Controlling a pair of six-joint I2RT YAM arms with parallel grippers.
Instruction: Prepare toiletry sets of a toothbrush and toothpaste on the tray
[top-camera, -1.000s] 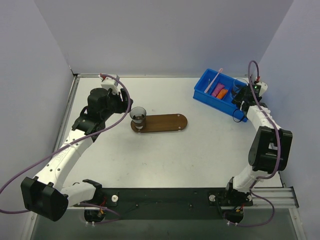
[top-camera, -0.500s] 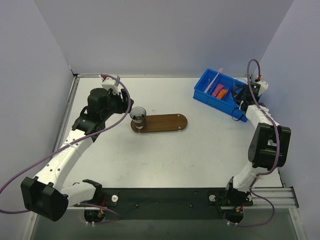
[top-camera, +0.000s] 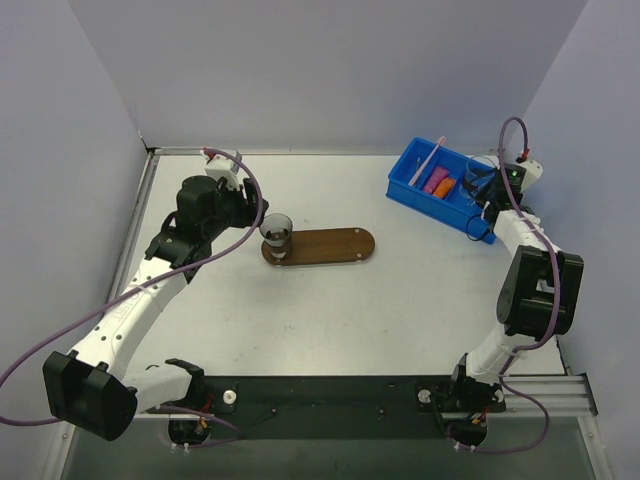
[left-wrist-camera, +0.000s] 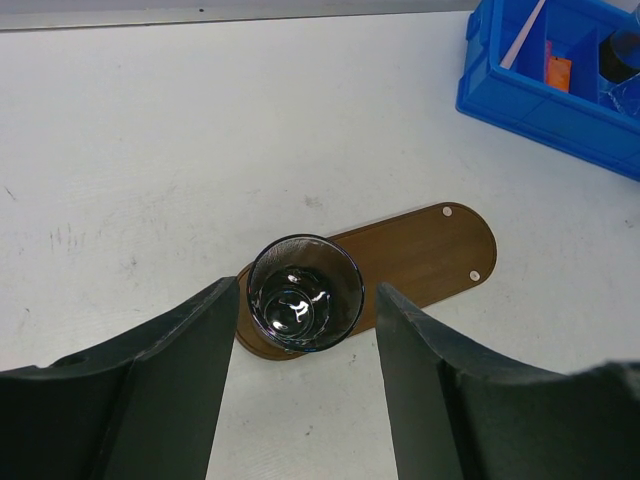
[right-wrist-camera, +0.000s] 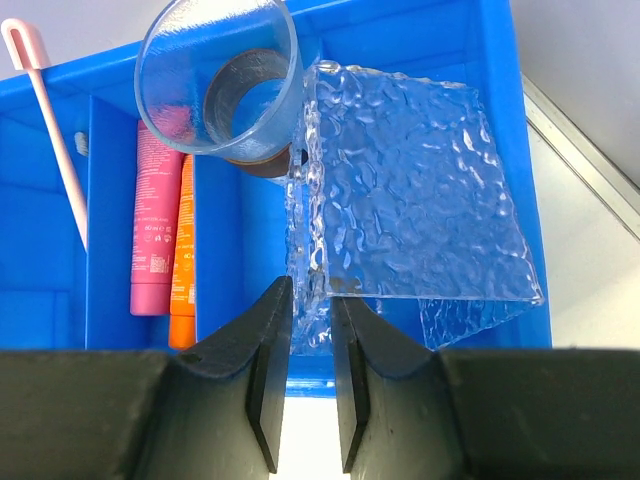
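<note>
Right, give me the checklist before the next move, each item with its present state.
1. Right end effector shut on the edge of the clear textured plastic: ok.
2. Toothbrush lying in the blue bin, uncovered: ok.
3. Magenta toothpaste and orange toothpaste side by side in the bin: ok.
4. Tray has bare room: ok; the glass cup stands on one end only.
5. Left end effector open, above the cup: ok.
6. A toothbrush and toothpaste set on the tray: not ok, none there.

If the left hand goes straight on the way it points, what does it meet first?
Most likely the glass on the end of the tray. It stands straight ahead of the open left hand, and nothing shows in between.
</note>
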